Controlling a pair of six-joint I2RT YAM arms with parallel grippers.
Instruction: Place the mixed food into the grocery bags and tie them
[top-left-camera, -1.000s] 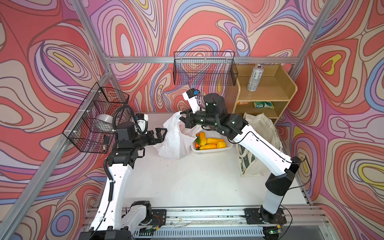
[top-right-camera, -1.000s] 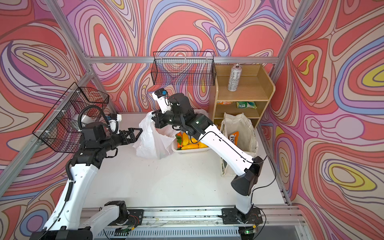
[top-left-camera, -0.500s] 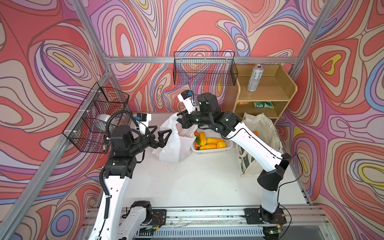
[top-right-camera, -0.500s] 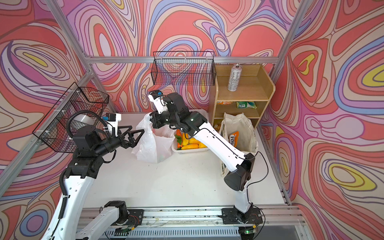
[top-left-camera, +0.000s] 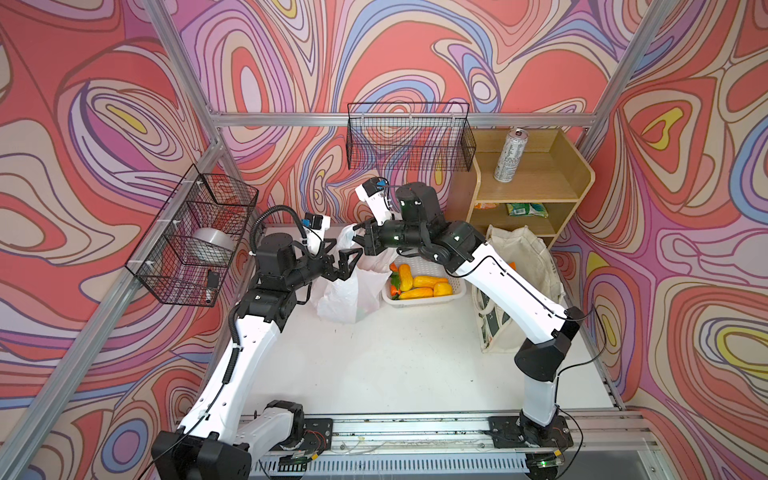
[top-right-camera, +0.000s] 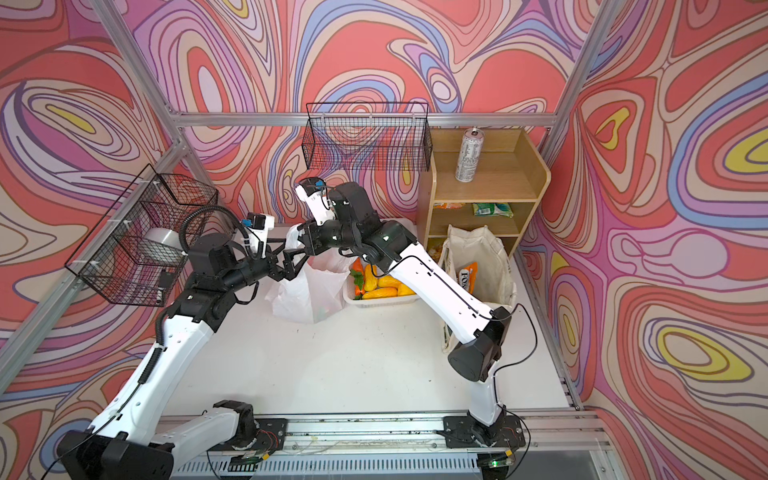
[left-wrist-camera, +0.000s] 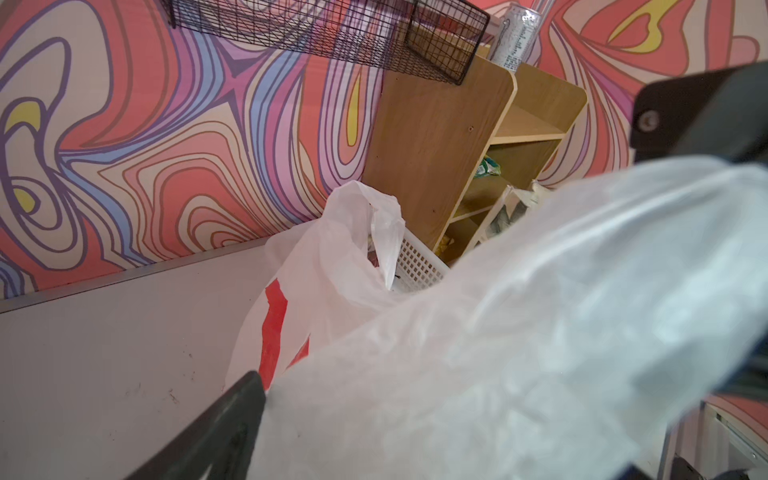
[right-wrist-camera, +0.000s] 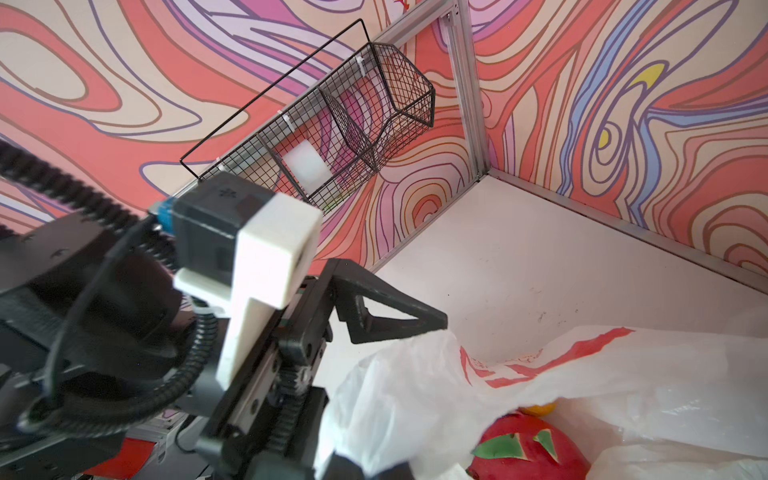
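A thin white plastic grocery bag with red letters stands at the back of the table. My right gripper is shut on one of its handles and holds it up. My left gripper is open, and the same stretched strip of plastic runs between its fingers. In the right wrist view a pink dragon fruit lies inside the bag. The cream canvas tote stands to the right with an orange snack packet in it.
A white lattice basket of yellow and orange produce sits beside the bag. The wooden shelf carries a silver can and a green packet. Black wire baskets hang on the walls.
My left gripper has moved right, up to the raised bag handle, and its jaws have narrowed a little. My right gripper has drifted slightly left while keeping the handle.
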